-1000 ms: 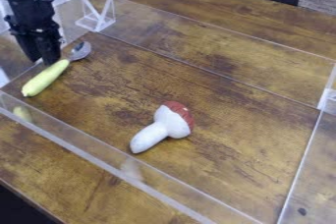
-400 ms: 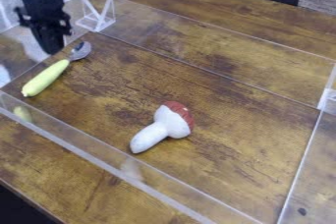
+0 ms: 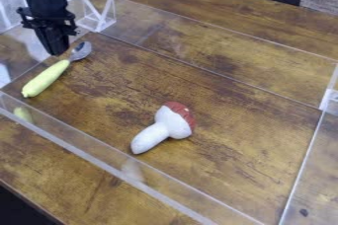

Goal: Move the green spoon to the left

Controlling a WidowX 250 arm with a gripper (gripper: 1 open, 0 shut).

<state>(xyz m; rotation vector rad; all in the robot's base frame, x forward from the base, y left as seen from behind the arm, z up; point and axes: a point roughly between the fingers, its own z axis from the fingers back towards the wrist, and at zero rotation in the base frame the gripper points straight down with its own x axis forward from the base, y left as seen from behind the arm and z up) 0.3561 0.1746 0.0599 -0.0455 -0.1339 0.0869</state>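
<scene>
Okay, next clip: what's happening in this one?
A single robot arm is working on a wooden table inside a clear-walled enclosure. Its black claw points down at the far left, just above the green spoon, which lies flat on the wood with nothing lifting it. Whether the claw is open is hard to tell from this view. A toy mushroom lies untouched nearer the middle. The spoon already sits at the table's left side.
</scene>
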